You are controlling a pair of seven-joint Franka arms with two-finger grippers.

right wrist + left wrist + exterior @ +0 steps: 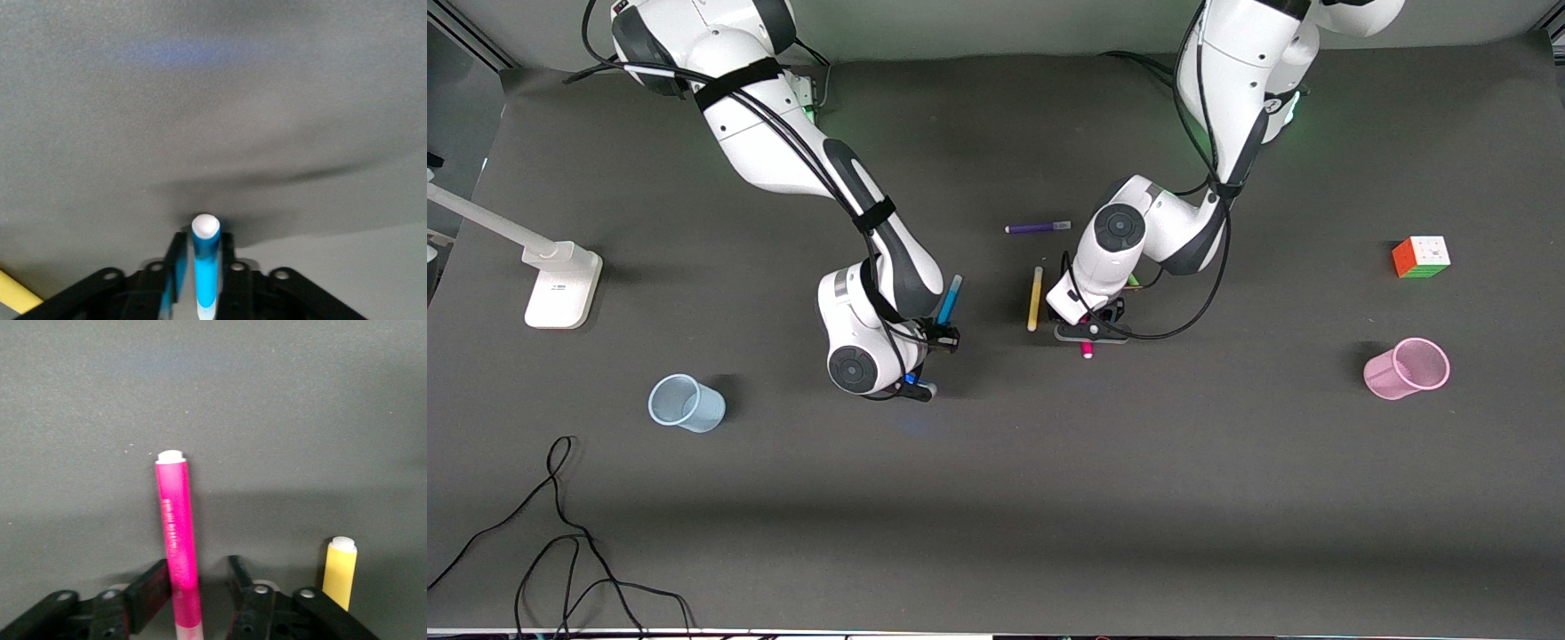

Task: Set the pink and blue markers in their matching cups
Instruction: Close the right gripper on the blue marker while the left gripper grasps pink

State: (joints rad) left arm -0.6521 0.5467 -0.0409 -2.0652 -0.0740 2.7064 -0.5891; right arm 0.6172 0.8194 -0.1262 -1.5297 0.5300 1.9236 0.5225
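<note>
The pink marker [177,527] lies on the dark table between the fingers of my left gripper [197,568]. The jaws are open, with one finger touching the marker and the other apart from it. In the front view only the marker's tip [1088,349] shows below the left gripper [1089,333]. My right gripper [941,338] is shut on the blue marker [950,300], which also shows in the right wrist view [205,263], and holds it above the table. The pale blue cup [686,403] stands toward the right arm's end. The pink cup [1407,368] stands toward the left arm's end.
A yellow pen [1035,299] lies beside the left gripper, a purple pen [1038,228] farther from the camera. A green pen [1134,282] peeks from under the left arm. A colour cube [1421,257], a white stand [562,284] and loose cables [560,533] lie at the edges.
</note>
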